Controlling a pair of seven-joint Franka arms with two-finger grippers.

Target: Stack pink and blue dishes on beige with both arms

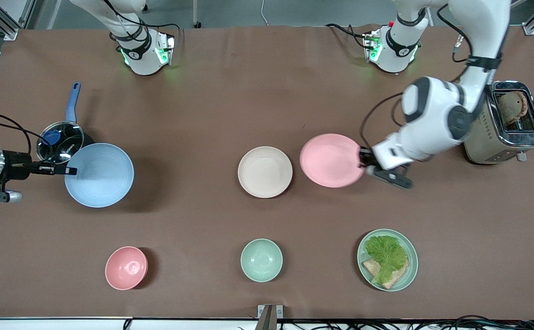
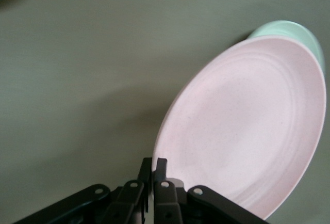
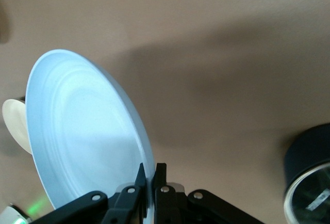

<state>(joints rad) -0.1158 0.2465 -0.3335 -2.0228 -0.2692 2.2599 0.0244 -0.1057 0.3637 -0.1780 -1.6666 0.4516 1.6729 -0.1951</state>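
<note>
The cream-beige plate [image 1: 264, 172] lies flat at the table's middle. My left gripper [image 1: 362, 158] is shut on the rim of the pale pink plate [image 1: 330, 160], held just beside the beige plate toward the left arm's end. In the left wrist view the fingers [image 2: 161, 166] pinch the pink plate [image 2: 247, 126] at its edge. My right gripper [image 1: 72, 171] is shut on the rim of the light blue plate [image 1: 99, 175], held up over the table toward the right arm's end. The right wrist view shows the blue plate [image 3: 82, 136] tilted, with the beige plate [image 3: 14, 123] peeking past it.
A pot with a glass lid and blue handle [image 1: 61, 137] stands beside the blue plate. A toaster [image 1: 505, 123] stands at the left arm's end. Nearer the camera are a pink bowl [image 1: 126, 267], a pale green bowl [image 1: 261, 260] and a green plate with lettuce and bread [image 1: 387, 260].
</note>
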